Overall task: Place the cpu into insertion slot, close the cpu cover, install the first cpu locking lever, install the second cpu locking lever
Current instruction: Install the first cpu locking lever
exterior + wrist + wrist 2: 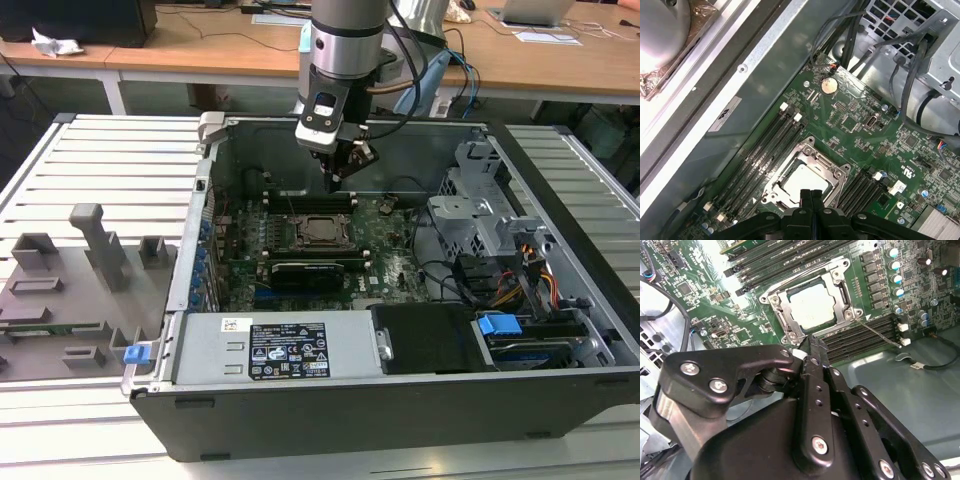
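Observation:
The cpu (810, 305) lies flat in its socket on the green board (395, 250), pale and silvery; it also shows in the first wrist view as cpu (800, 181) and in the exterior view as cpu (322, 229). The cpu cover (840, 290) lies down around it as a metal frame, cover (832, 165). A thin locking lever (882, 335) sticks out from a socket corner across the memory slots. My gripper (335, 180) hangs just above the socket's far edge, fingers pressed together and holding nothing, gripper (812, 342), gripper (811, 192).
The open computer case holds a drive cage (480, 210) with cables at the exterior view's right and a power supply (270, 345) at the front. Memory slots (765, 150) flank the socket. A grey fixture tray (80, 270) lies outside the case at the exterior view's left.

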Motion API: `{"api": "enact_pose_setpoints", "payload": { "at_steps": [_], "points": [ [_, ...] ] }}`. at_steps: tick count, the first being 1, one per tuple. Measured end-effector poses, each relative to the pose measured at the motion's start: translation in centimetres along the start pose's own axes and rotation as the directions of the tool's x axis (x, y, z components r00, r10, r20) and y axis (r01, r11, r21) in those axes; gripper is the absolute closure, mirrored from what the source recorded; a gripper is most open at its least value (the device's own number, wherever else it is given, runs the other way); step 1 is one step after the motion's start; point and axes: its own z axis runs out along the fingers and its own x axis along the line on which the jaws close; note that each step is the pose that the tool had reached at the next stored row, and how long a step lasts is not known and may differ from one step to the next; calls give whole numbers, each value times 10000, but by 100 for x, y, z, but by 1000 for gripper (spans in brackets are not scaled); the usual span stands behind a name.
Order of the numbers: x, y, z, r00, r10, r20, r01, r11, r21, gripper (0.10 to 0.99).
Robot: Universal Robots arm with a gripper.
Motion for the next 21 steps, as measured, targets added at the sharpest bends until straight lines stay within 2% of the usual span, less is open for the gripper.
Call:
{"api": "enact_pose_setpoints", "payload": {
  "at_steps": [6,21],
  "points": [
    [0,0,0,9993,-380,-26,380,9993,-6,980],
    [0,0,0,9977,-671,-47,671,9977,-12,980]
  ]
}}
